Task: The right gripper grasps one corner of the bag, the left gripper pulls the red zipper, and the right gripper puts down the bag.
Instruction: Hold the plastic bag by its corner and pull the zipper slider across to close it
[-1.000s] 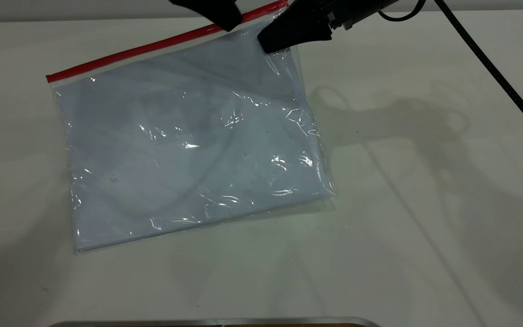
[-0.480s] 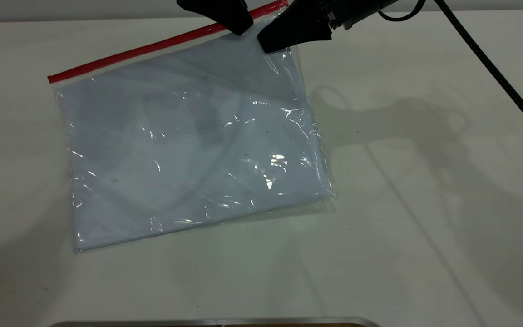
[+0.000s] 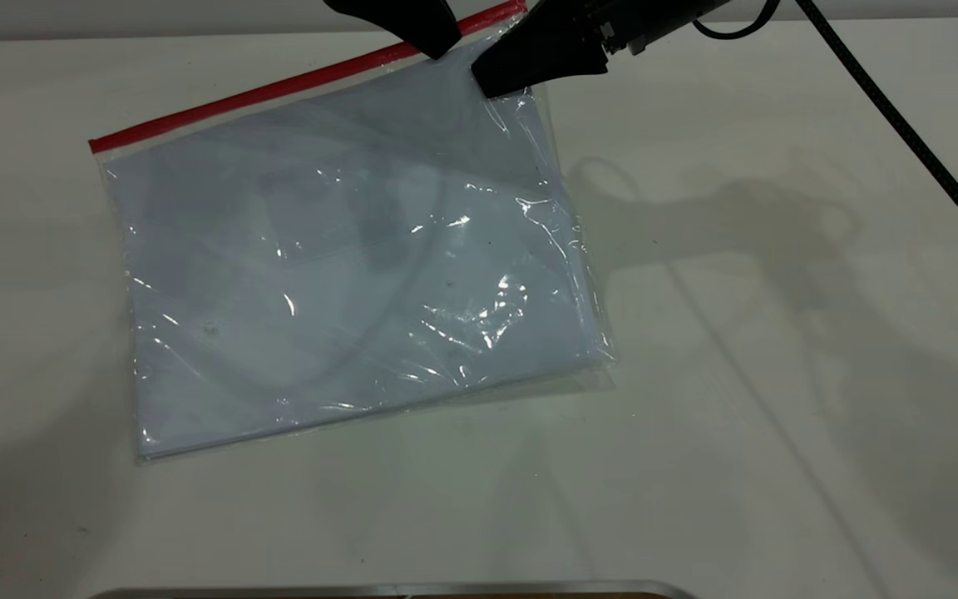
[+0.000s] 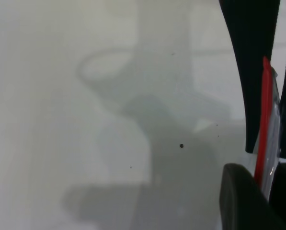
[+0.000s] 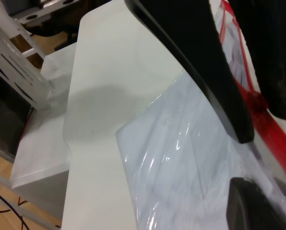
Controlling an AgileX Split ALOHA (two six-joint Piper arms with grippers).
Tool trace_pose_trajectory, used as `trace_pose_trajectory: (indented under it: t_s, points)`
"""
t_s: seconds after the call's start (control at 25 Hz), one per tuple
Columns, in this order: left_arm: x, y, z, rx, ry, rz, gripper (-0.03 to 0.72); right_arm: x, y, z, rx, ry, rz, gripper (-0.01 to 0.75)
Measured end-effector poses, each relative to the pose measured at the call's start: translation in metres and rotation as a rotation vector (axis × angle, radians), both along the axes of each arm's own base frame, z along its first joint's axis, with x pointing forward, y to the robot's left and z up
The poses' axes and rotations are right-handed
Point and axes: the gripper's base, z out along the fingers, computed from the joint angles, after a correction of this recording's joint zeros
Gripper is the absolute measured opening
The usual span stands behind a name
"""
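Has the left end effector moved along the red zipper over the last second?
Yes. The left end effector has shifted right along the red zipper, toward the right end effector gripping the bag corner.

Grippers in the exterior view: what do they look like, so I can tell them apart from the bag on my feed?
Both are matte black with tapered fingers. The right gripper has small metal fittings on its body behind the fingers and a black braided cable trailing over the white table. The left gripper shows only plain black tips.

Bag [image 3: 354,274] held up — right gripper [image 3: 502,76] pinching corner.
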Motion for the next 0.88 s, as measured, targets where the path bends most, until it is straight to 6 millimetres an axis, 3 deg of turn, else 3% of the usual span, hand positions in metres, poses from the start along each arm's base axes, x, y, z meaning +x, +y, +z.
trace_pose_trajectory:
  t_s: [0.24,0.6,0.88]
  points:
    - [0.000,0.000,0.000,0.001,0.000,-0.001,0.192,0.000,0.000,0.000,0.001,0.000,0.001,0.033]
    - [0.000,0.001,-0.001,0.014,-0.006,-0.009,0.066,0.000,0.000,0.000,0.001,0.000,0.001,0.033]
    - [0.000,0.000,-0.001,0.024,-0.022,-0.010,0.051,0.004,-0.012,0.001,0.007,0.042,-0.039,0.033]
